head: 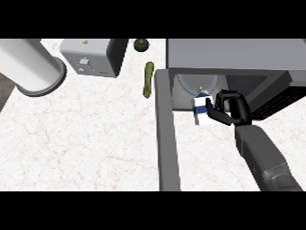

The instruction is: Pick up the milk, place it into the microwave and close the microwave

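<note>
Milk, a white-and-blue carton point(201, 109), sat clamped in your right black hand point(227, 109) at the mouth of the open grey microwave point(238, 56) on the white marble tabletop point(76, 139).

The counter point(82, 134) looks like smooth white marble with faint veins. The microwave point(238, 54) and toaster point(89, 56) look like matt grey metal; the hand point(229, 108) is glossy black.

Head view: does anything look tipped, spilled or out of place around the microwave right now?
Nothing spilled or damaged. The right robot hand holds the blue-and-white milk carton upright at the mouth of the grey microwave, whose door stands open. A long green cucumber lies loose on the white marble counter.
</note>
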Available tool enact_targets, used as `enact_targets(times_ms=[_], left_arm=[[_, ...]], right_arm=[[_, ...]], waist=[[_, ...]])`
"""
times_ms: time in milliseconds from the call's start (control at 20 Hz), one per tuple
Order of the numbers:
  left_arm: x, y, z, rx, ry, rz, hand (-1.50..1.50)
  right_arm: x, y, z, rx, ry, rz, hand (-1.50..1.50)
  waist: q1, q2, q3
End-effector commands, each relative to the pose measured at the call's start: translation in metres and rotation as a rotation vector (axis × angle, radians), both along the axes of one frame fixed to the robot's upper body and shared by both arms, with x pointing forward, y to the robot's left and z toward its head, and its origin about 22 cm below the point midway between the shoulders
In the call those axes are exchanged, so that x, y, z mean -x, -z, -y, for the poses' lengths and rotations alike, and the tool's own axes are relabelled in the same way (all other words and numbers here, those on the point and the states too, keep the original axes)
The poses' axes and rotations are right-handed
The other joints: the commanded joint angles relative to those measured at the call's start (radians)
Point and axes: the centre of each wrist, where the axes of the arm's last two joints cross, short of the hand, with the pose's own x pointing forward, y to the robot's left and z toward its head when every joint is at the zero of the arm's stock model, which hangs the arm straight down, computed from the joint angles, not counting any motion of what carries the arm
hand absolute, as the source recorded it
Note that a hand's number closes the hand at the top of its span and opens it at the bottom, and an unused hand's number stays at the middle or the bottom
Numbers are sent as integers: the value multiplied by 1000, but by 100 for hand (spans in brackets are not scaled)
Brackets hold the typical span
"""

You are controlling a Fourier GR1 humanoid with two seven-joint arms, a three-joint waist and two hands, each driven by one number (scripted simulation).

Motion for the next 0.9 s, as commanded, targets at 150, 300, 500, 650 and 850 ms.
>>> enact_targets(times_ms=[150, 300, 500, 650, 850], left_arm=[[-5, -7, 6, -43, 34, 6, -150], [-19, 1, -5, -26, 32, 33, -150], [-17, -8, -6, -48, 77, 42, -150], [-25, -7, -1, -30, 98, 46, -150], [-30, -5, -6, -32, 90, 64, -150]], right_arm=[[-47, -60, 12, 60, 31, -14, 150], [-50, -65, 13, 72, 29, -9, 150], [-59, -75, 1, 94, 65, -22, 150], [-68, -94, 11, 219, 143, 3, 150], [-73, -111, 34, 258, 221, 12, 150]], waist=[[25, 11, 1], [29, 17, 1], [56, 24, 2], [74, 37, 3], [80, 45, 3]])
